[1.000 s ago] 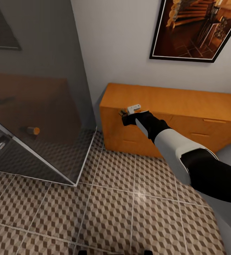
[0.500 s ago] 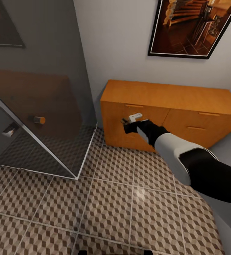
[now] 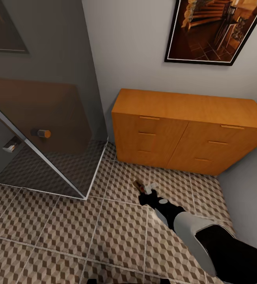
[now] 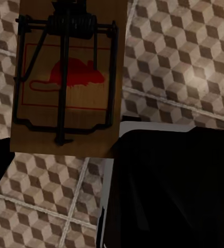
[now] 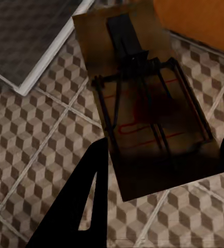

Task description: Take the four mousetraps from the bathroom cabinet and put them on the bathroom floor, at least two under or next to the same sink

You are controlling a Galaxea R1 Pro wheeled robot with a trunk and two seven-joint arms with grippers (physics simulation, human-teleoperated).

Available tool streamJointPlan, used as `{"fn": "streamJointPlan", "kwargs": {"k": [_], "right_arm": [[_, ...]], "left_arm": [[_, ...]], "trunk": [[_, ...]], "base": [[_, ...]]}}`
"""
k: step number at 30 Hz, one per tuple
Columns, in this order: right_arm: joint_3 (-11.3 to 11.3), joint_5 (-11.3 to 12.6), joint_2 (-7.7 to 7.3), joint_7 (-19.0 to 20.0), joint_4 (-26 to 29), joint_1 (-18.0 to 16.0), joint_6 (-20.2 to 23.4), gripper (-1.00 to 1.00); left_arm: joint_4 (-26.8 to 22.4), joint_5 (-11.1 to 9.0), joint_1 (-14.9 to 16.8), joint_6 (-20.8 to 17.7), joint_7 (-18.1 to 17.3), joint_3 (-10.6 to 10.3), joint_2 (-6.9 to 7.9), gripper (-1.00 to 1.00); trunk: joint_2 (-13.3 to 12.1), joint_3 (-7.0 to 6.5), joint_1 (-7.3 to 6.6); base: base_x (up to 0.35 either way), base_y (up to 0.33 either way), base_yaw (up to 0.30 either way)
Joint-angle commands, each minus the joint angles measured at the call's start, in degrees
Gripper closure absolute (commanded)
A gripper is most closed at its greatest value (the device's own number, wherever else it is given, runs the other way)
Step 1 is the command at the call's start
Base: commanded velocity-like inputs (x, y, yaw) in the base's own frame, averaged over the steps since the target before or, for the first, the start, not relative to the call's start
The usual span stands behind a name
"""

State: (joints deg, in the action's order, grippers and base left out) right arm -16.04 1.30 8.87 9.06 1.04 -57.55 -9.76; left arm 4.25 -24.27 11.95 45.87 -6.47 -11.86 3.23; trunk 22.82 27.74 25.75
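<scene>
My head camera looks forward and down from standing height at the cabinet [image 3: 191,130] and the bathroom floor [image 3: 65,232], while both wrist cameras hang close above that same tiled floor, each looking steeply down past a mousetrap [image 4: 65,77] held near the lens.

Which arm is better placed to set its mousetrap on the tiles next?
Right. The right gripper holds a mousetrap low over the bathroom floor before the cabinet.
</scene>
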Motion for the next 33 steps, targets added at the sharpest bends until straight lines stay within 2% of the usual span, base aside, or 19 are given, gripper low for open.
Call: {"fn": "streamJointPlan", "kwargs": {"k": [1,7,11,14,16,17,20,24,26,29,30,33], "right_arm": [[-0.05,0.27,-0.74,0.17,-0.07,2.34,-2.00,1.00],[-0.05,0.29,-5.39,0.25,-0.08,14.38,-13.58,1.00],[-0.05,0.33,-6.52,0.26,-0.11,19.98,-18.83,1.00],[0.00,0.36,-6.76,0.21,-0.14,24.29,-24.47,1.00],[-0.02,0.36,-6.81,0.16,-0.15,26.77,-28.22,1.00],[-0.01,0.36,-6.82,0.14,-0.15,27.35,-28.98,1.00],[0.03,0.43,-6.86,-0.04,-0.16,30.38,-31.67,1.00],[0.04,0.73,-7.35,-2.59,-0.17,33.30,-34.21,1.00],[0.04,0.85,-7.43,-4.20,-0.20,33.89,-35.20,1.00],[0.09,1.00,-7.13,-7.44,-0.19,34.35,-36.05,1.00],[0.14,1.03,-6.87,-8.53,-0.15,34.41,-36.14,1.00],[0.19,1.12,-6.01,-11.43,0.00,34.51,-36.21,1.00]], "left_arm": [[0.20,-0.44,0.09,0.27,-0.26,-0.19,-0.06,1.00],[0.00,-0.38,0.09,0.25,-0.21,-1.01,-0.31,1.00],[-0.09,-0.35,0.09,0.17,-0.10,-1.20,-0.33,1.00],[-0.23,-0.31,0.09,-1.99,-0.05,-1.19,-0.33,1.00],[-2.22,-0.23,0.09,-8.70,-0.13,-1.16,-0.26,1.00],[-3.06,-0.22,0.09,-10.23,-0.14,-1.18,-0.19,1.00],[-8.61,-0.18,0.09,-18.11,-0.19,-1.22,0.71,1.00],[-13.15,-0.17,0.13,-24.15,-0.10,-1.24,1.45,1.00],[-14.22,-0.17,0.15,-26.29,-0.06,-1.24,1.58,1.00],[-18.23,-0.17,0.27,-32.19,0.45,-1.24,2.56,1.00],[-20.74,-0.17,0.30,-34.57,1.83,-1.21,3.03,1.00],[-28.15,0.03,0.34,-39.98,9.85,-1.24,3.81,1.00]], "trunk": [[0.10,0.07,0.03],[0.10,0.07,0.03],[0.10,0.07,0.03],[0.10,0.07,0.03],[0.10,0.07,0.03],[0.10,0.07,0.03],[0.10,0.07,0.03],[0.10,0.07,0.03],[0.10,0.07,0.03],[0.10,0.07,0.03],[0.10,0.07,0.03],[0.10,0.07,0.03]], "base": [[0.000,0.000,0.000],[0.000,0.000,0.000],[0.000,0.000,0.000],[0.000,0.000,0.000],[0.000,0.000,0.000],[0.000,0.000,0.000],[0.000,0.000,0.000],[0.000,0.000,0.000],[0.000,0.000,0.000],[0.000,0.000,0.000],[0.000,0.000,0.000],[0.000,0.000,0.000]]}}
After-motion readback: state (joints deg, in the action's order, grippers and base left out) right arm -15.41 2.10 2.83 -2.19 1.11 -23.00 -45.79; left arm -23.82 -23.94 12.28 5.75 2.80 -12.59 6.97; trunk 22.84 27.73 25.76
